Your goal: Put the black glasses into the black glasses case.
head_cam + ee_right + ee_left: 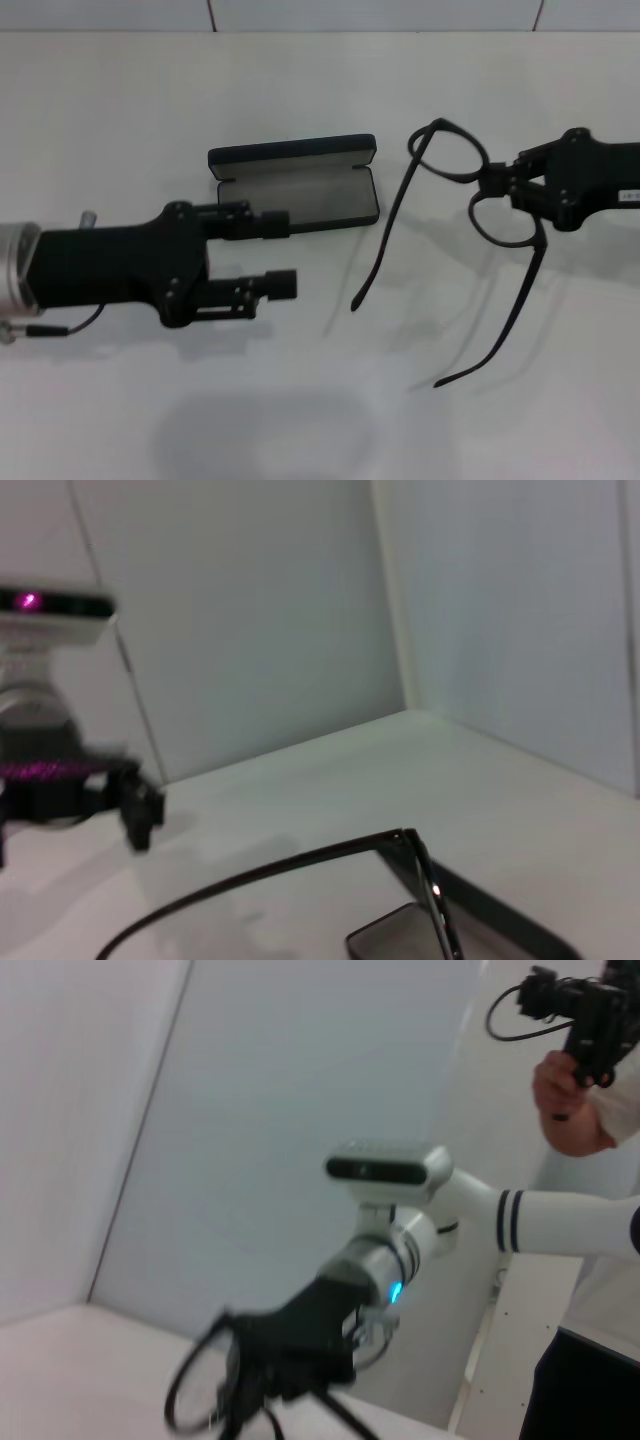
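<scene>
The black glasses case point(295, 190) lies open on the white table, grey lining up, with its lid standing at the far side. The black glasses point(450, 160) hang in the air to the right of the case, temple arms unfolded and trailing toward the table's front. My right gripper point(497, 183) is shut on their bridge between the two lenses. My left gripper point(288, 255) hovers open just in front of the case with nothing between its fingers. The left wrist view shows the right gripper point(290, 1360) holding the glasses point(190, 1395). One temple arm point(290, 865) and the case point(490, 915) show in the right wrist view.
The white table point(320, 400) reaches a pale wall at the back. In the left wrist view a person point(590, 1220) stands beyond the right arm holding a black device by its handle. The left gripper point(130, 800) appears far off in the right wrist view.
</scene>
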